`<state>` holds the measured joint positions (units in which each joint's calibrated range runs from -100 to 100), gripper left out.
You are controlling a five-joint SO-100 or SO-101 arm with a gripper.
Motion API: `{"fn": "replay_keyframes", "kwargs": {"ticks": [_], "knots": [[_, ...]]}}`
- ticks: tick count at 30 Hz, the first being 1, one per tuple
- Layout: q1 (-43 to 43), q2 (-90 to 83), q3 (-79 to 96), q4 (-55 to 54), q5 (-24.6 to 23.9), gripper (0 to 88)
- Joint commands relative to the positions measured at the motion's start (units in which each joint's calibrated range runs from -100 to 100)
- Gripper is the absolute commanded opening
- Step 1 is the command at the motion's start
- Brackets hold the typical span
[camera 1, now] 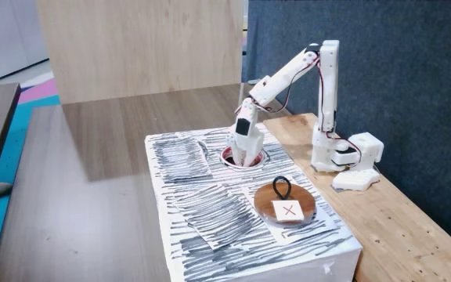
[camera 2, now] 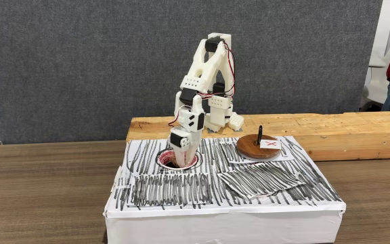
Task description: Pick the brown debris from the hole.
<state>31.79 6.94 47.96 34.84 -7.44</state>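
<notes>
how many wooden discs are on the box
1. The wooden disc with the black loop and red X label lies on the striped box top, toward the right of the hole in both fixed views, apart from the gripper reaching into the hole.

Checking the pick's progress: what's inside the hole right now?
The tool reaches down into the hole, its tip below the pinkish rim. The arm covers the dark inside, so whether debris lies there cannot be seen.
</notes>
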Motion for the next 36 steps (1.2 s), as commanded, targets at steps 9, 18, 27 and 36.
{"fn": "replay_keyframes", "kwargs": {"ticks": [9,18,27,36], "knots": [[0.2,-0.3,-0.3,-0.3,-0.1,1.1],[0.2,-1.3,-0.9,-0.7,-0.1,1.2],[-0.3,-1.3,-0.5,-0.8,0.4,1.6],[-0.1,-0.8,-0.5,-0.8,0.5,4.6]]}}
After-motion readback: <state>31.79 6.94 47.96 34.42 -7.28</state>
